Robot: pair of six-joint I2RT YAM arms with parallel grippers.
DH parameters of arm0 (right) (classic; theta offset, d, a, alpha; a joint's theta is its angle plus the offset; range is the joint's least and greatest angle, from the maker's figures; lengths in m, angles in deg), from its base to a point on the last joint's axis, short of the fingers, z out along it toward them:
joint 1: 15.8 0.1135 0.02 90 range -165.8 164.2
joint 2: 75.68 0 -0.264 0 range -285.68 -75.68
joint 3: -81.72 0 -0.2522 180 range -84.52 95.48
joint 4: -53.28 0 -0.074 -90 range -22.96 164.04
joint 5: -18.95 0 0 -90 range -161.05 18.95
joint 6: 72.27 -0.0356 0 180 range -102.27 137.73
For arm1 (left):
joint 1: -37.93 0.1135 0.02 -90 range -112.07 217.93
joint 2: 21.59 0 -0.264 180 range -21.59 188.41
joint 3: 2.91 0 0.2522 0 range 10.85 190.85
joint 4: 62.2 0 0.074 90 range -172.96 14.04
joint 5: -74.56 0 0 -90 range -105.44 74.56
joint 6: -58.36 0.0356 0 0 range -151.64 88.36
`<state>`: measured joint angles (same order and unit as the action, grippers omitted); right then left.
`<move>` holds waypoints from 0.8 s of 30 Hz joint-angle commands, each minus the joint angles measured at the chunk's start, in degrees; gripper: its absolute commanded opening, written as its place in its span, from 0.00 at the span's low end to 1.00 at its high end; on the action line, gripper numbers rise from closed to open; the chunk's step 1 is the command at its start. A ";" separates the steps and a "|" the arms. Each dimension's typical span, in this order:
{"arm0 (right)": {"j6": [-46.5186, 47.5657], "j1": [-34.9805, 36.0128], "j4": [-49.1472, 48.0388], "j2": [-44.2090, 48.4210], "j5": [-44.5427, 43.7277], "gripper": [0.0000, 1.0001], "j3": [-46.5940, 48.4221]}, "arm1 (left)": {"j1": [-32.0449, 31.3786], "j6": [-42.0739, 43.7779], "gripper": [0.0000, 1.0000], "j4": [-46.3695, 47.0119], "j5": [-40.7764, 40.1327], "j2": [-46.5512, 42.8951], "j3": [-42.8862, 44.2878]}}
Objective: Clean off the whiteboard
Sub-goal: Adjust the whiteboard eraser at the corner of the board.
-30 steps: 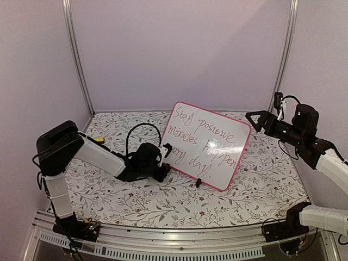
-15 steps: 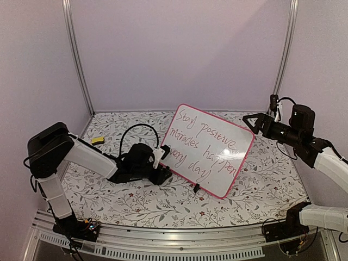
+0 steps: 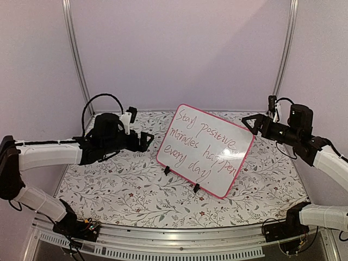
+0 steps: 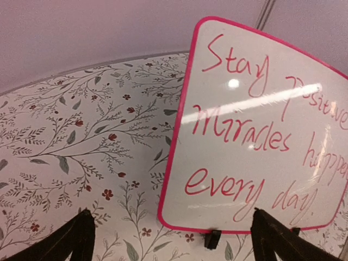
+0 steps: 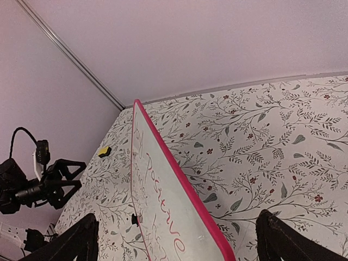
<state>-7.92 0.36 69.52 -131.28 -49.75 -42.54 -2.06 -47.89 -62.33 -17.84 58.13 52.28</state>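
Whiteboard [image 3: 206,149] upright on tabletop [image 3: 109,187], red writing legible. My left pincer [image 3: 147,140] and right pincer [image 3: 248,123] are wide open, apart from it.

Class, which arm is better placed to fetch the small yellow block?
Left, probably: the yellow block lies near the open left gripper, on its side of the whiteboard. The right gripper hovers at the board's opposite edge.

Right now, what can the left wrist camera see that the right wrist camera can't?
Only the left wrist view: the glossy white whiteboard with its pink frame face-on, most of its red handwriting readable. Only the right wrist view: a small yellow block by the side wall and the open left gripper. Both: the whiteboard and the flower-patterned table cover.
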 commanded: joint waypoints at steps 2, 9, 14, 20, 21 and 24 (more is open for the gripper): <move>0.45 0.09 1.16 -0.16 -0.95 0.99 2.14 | 9.65 -3.20 1.00 -21.32 -6.73 -1.66 13.04; 0.66 0.02 3.42 -1.42 -2.64 0.99 4.70 | 26.71 -2.11 1.00 -36.99 -3.99 11.47 30.49; 0.72 0.08 4.28 -3.29 -2.59 0.99 5.82 | 35.43 -5.33 1.00 -40.62 -0.95 22.06 37.82; 0.12 0.05 3.36 -5.54 -0.78 0.99 4.94 | 41.36 -8.43 1.00 -38.52 1.16 31.20 42.20; 0.22 0.06 3.18 -5.72 -0.87 0.99 4.88 | 42.28 -8.77 1.00 -38.01 1.65 32.37 42.87; 0.23 0.02 2.92 -6.38 -0.60 0.99 4.95 | 44.17 -9.82 1.00 -37.61 2.13 35.18 45.05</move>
<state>-7.94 0.36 73.06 -136.98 -50.97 -38.06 39.88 -55.60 -100.76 -17.68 91.62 93.70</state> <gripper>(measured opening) 0.989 0.996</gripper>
